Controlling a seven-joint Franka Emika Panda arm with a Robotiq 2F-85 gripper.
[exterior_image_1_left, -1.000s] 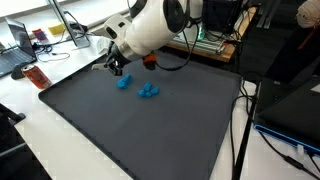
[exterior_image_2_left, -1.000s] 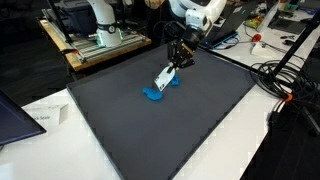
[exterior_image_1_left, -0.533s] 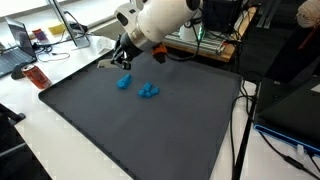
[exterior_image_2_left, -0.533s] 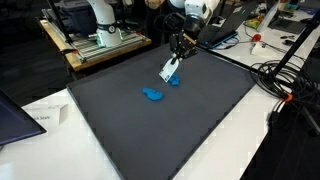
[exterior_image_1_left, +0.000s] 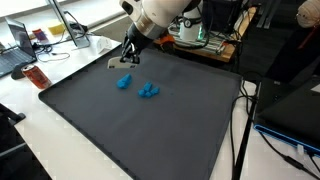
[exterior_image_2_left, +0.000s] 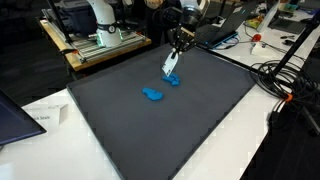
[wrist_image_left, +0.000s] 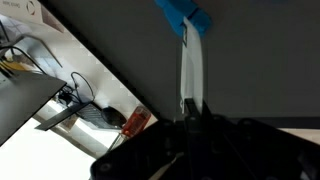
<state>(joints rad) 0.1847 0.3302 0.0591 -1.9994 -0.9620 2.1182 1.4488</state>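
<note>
Exterior, pincer: the pincer (exterior_image_2_left: 177, 44) hangs over the far part of the dark mat (exterior_image_2_left: 150, 125), its jaws pinched narrow on the top end of a white strip (exterior_image_2_left: 170, 66).
Exterior, strip: it slants down from the fingers toward 7 o'clock. Gripped at one end like that, its whole length is free to reach down, I'd judge.
Exterior, blue pieces: one blue piece (exterior_image_2_left: 173, 80) lies right at the strip's lower end, though I cannot tell if they touch. A second blue piece (exterior_image_2_left: 153, 95) sits at its 7 o'clock, apart.
Exterior, other side: the pincer (exterior_image_1_left: 127, 56) is near the mat's far edge, and the strip shows as a broad pale blade (exterior_image_1_left: 113, 64) at its 8 o'clock. Both blue pieces lie loose on the mat, at its 6 and 5 o'clock.
Exterior, surroundings: a red can (exterior_image_1_left: 37, 77) stands off the mat at 9 o'clock on the white bench (exterior_image_1_left: 60, 130).
Wrist, strip: the strip runs from the fingers at 6 o'clock straight toward 12.
Wrist, far tip: it meets a blue piece (wrist_image_left: 183, 14), either touching or merely overlapping it.
</note>
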